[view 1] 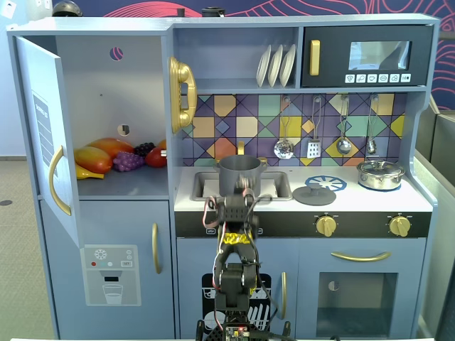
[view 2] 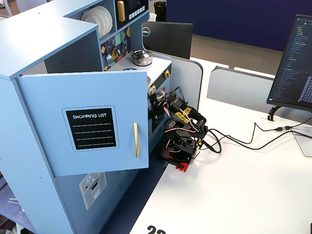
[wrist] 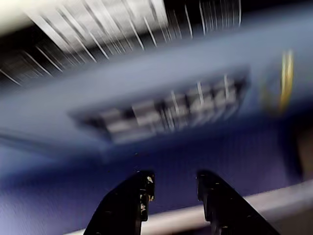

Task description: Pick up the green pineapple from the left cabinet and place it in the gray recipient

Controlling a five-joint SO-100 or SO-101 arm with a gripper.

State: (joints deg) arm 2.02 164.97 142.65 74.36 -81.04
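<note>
A toy kitchen stood with its left cabinet [view 1: 114,106] open, door swung wide. On the cabinet shelf lay orange-yellow mangoes [view 1: 99,155], purple grapes [view 1: 128,161] and a red fruit; the green pineapple could not be made out among them. To the right of the cabinet, the gray recipient [view 1: 239,172] sat in the sink. The arm was partly raised in front of the kitchen, its top before the sink. In the blurred wrist view the gripper [wrist: 173,188] was released, jaws apart with nothing between them. The step in hand appeared to be the retreat: a good one would draw the arm back down to rest.
</note>
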